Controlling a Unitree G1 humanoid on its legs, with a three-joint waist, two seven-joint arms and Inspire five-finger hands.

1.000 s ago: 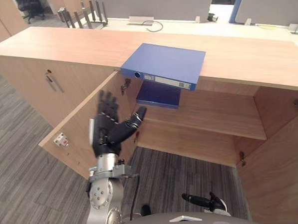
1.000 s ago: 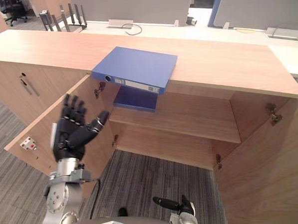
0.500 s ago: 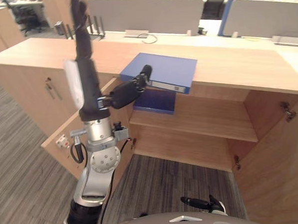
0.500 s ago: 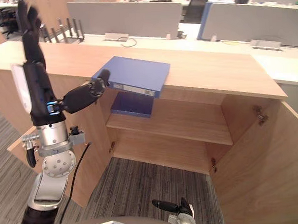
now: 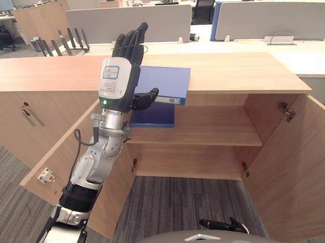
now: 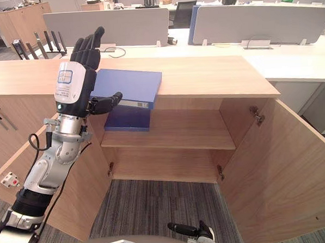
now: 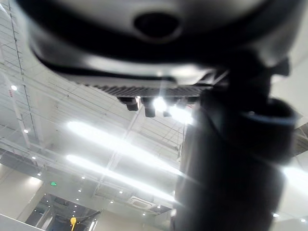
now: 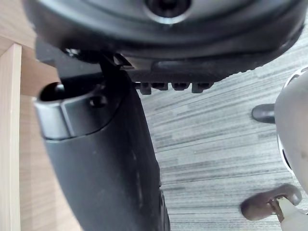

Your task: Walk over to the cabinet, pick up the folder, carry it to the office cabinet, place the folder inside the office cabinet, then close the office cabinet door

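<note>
Now reached further over cabinet top [image 5: 231, 74], left hand [image 5: 119, 75] spread, thumb at spine of blue folder [image 5: 168, 77]

This is looking like an open-plan office. Grey partition screens [image 5: 130, 22] are running between rows of white desks [image 5: 304, 59], and a black swivel chair [image 5: 203, 5] is sitting behind one of them. Grey carpet tiles [image 5: 177, 199] are covering the floor. A long wood-laminate office cabinet [image 5: 247, 76] is standing with its doors open, a blue folder [image 5: 168, 78] is lying on top, and a black router is standing behind. More wooden cabinets [image 5: 42, 13] are lining the far left, and strip lights [image 7: 115, 144] are glowing overhead.
</note>
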